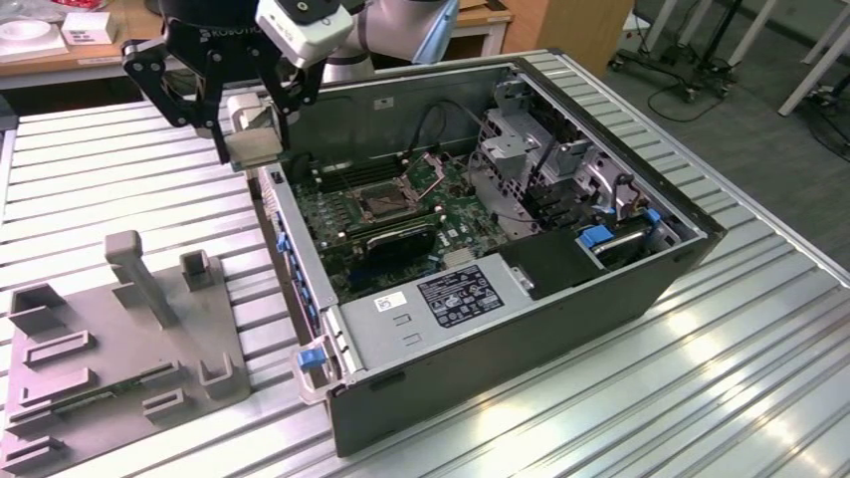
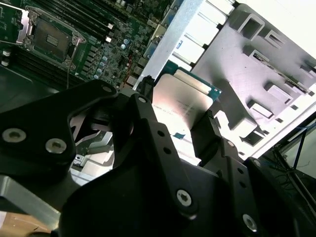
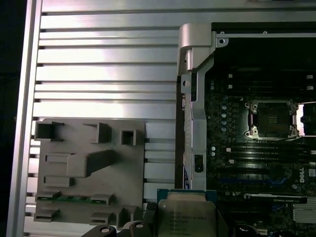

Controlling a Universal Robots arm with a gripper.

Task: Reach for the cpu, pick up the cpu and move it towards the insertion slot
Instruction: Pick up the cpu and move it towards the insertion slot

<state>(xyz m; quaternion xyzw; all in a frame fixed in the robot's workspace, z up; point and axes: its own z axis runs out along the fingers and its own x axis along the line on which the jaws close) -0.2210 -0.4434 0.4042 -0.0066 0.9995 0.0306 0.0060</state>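
Observation:
My gripper [image 1: 250,137] is shut on the cpu [image 1: 254,145], a pale silvery square chip. It hangs above the table beside the open case's wall on the exterior view's left. Both wrist views show the cpu [image 2: 180,101] [image 3: 187,217] clamped by its edges between the black fingers [image 2: 148,106]. The insertion slot [image 1: 378,204], a silvery frame with a dark centre, lies on the green motherboard inside the case, apart from the chip. It appears in both wrist views as well [image 2: 52,37] [image 3: 271,118].
The open computer case [image 1: 664,279] lies on a ribbed metal table [image 1: 119,169]. A grey plastic tray [image 1: 119,339] with recesses and upright posts sits at the exterior view's left. Black memory slots [image 3: 256,153] flank the socket. Cables and a drive cage [image 1: 531,159] stand deeper inside the case.

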